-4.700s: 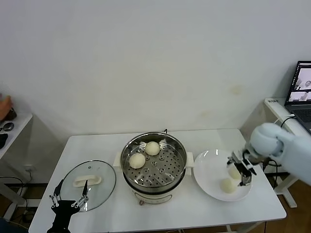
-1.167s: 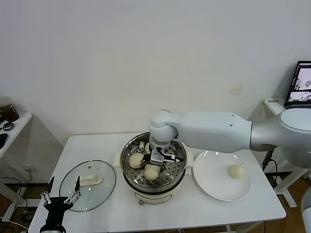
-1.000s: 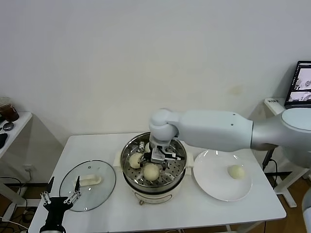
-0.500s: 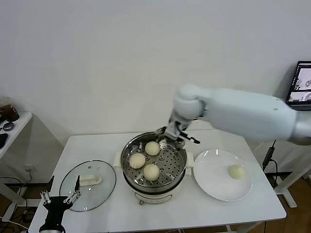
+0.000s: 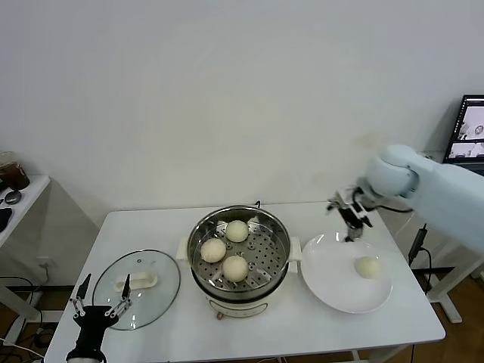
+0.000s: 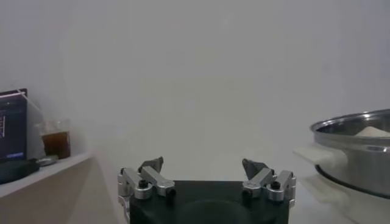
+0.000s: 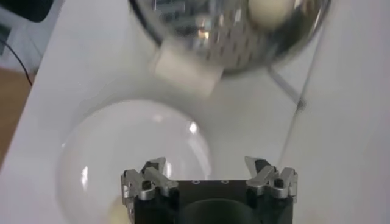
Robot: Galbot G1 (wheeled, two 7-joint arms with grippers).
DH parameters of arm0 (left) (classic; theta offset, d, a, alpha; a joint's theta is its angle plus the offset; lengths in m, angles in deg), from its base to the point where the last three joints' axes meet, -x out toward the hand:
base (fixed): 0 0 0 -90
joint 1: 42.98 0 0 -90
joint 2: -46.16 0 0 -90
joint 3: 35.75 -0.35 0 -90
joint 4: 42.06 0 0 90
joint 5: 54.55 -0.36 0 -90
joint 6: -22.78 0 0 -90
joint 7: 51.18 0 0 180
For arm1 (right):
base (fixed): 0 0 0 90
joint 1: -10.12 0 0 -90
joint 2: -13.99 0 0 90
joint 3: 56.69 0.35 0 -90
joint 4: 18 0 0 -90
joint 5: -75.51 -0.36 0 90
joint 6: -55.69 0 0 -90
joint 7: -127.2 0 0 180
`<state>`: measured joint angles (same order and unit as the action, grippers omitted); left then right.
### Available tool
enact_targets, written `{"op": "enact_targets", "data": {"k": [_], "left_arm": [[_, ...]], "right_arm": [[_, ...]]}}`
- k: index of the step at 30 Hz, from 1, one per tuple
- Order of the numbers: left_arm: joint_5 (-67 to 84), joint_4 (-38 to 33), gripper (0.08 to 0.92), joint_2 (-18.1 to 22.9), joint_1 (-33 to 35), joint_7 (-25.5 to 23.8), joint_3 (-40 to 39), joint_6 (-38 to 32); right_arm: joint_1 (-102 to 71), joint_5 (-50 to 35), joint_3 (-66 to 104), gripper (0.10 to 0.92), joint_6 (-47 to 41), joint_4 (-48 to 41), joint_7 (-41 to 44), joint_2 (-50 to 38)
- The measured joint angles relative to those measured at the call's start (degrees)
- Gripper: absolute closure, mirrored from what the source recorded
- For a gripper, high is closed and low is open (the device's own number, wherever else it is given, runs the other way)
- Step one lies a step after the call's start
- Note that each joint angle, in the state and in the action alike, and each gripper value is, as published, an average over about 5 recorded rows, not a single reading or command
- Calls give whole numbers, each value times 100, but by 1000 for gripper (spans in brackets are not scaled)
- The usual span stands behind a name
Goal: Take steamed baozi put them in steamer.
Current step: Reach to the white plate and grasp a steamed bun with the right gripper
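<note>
head view: three steamed baozi [image 5: 235, 267] sit in the steamer [image 5: 240, 254]; the fourth [image 5: 367, 266] lies on the plate [image 5: 333, 285] at 3 o'clock. right claw [image 5: 349, 215] — open, empty — should descend squarely over it; left claw [image 5: 100, 306] idles open.

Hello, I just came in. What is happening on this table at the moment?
A two-armed robot is moving steamed baozi from a white plate into the steamer. Three baozi lie on the perforated tray; one baozi remains on the plate. The right pincer is open and empty, above the plate's far edge. The left pincer is open and idle by the glass lid, which lies on the table left of the steamer.
</note>
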<state>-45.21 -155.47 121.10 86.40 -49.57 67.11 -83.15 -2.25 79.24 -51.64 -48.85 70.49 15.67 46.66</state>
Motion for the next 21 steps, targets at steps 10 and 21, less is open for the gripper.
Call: {"op": "enact_targets", "data": {"k": [10, 21], "left_arm": [[-34, 9, 177, 15, 54, -2, -1, 5], [-50, -11, 177, 33, 69, -4, 5, 21]], "right_arm": [[-1700, 725, 1372, 203, 336, -652, 70, -348], [-2703, 1396, 2231, 203, 828, -1489, -30, -36]]}}
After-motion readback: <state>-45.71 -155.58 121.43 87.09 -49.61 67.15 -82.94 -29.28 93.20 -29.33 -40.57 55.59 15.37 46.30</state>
